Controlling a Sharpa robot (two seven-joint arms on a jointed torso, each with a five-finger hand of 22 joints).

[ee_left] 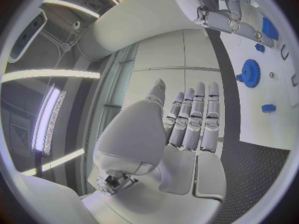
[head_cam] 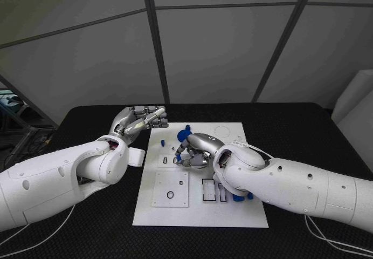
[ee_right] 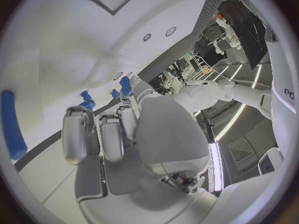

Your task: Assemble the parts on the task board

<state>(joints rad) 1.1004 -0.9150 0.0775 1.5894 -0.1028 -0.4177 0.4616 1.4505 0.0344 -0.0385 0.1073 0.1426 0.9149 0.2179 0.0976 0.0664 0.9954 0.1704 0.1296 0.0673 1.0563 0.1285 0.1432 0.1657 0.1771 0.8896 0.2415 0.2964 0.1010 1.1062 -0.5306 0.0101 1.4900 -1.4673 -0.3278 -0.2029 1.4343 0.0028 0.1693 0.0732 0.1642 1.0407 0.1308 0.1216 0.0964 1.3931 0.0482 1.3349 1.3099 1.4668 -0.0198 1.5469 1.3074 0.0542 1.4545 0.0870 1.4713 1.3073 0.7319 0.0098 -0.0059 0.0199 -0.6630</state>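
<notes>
Black bench carries the white task board (head_cam: 159, 213). On it a blue gear (ee_left: 250, 73) and small blue parts (ee_left: 268, 108) lie loose, so assembly looks barely begun. Left hand (head_cam: 140, 123) hovers empty, fingers (ee_left: 193, 117) straight. Right hand (head_cam: 198, 149) curls over the board; whether it grips a part, I cannot tell.

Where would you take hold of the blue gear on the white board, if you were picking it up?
Probably by its toothed rim, from above: the blue gear seems to lie flat on the board, with bare board around it, so fingers could pinch opposite sides of the rim.
</notes>
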